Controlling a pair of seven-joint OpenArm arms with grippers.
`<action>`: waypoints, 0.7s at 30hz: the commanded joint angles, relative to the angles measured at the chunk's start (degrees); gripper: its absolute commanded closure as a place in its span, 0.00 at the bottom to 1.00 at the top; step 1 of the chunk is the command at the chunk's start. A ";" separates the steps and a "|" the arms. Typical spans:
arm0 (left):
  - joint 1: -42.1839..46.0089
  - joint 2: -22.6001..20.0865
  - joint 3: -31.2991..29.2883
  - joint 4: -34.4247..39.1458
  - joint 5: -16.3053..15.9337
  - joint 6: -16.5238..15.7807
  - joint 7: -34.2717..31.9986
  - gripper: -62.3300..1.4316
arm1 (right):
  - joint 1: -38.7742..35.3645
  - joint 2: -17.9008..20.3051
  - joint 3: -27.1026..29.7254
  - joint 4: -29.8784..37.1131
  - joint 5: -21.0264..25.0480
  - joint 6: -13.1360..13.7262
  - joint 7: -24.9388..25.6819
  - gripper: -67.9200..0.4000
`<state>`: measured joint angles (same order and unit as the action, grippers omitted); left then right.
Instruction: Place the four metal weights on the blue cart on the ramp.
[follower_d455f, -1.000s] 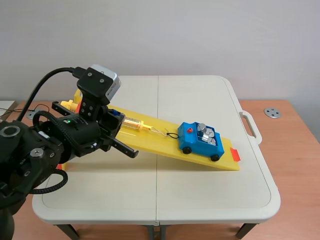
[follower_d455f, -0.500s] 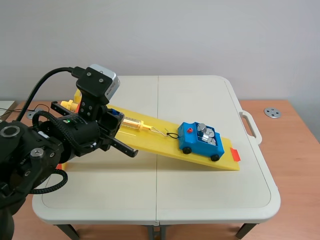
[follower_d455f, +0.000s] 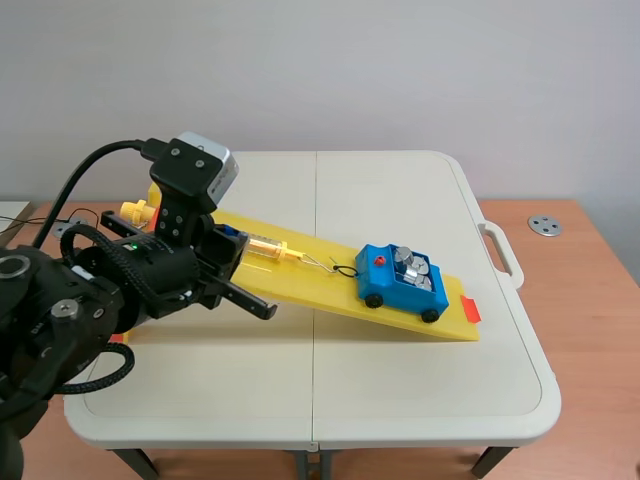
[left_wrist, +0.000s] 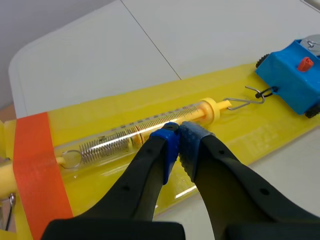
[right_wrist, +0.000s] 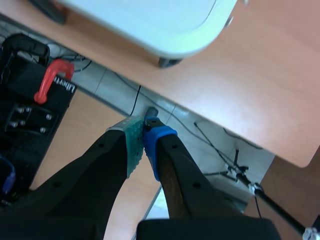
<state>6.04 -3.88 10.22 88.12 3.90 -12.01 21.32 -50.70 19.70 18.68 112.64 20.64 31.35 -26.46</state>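
The blue cart (follower_d455f: 403, 281) stands near the low end of the yellow ramp (follower_d455f: 330, 290), with several silver metal weights (follower_d455f: 412, 266) lying in its bed. A wire hook links the cart (left_wrist: 292, 79) to a clear spring scale (left_wrist: 145, 132) lying along the ramp (left_wrist: 125, 107). My left gripper (left_wrist: 178, 134) is shut, empty, its tips just above the spring scale's tube. In the scene view the left gripper (follower_d455f: 262, 307) hangs over the ramp's near edge. My right gripper (right_wrist: 143, 131) is shut on nothing, away from the table, above the floor.
Orange tape (left_wrist: 37, 170) wraps the ramp's high end, and a small orange marker (follower_d455f: 470, 310) sits at its low end. A round metal disc (follower_d455f: 546, 226) lies on the wooden desk to the right. Cables and black equipment (right_wrist: 30, 95) lie on the floor under the right gripper.
The left arm has stayed almost exactly where it was. The cart and weights have stayed where they were.
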 joint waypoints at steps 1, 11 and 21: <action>1.95 -0.81 -1.03 11.93 -3.74 2.19 -3.93 0.92 | 4.22 2.51 2.80 5.40 3.41 1.51 8.31 0.98; 16.04 -5.86 -1.03 27.36 -5.44 1.84 2.67 0.83 | 15.72 2.49 1.86 5.40 5.77 2.89 9.49 0.82; 27.56 -5.53 -1.03 34.80 -6.05 1.81 0.61 0.18 | 22.29 -1.05 -3.69 5.38 7.06 4.04 10.16 0.28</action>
<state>33.23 -9.69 10.22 117.51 0.82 -12.03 29.63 -29.54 18.41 14.59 112.64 22.94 33.89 -24.23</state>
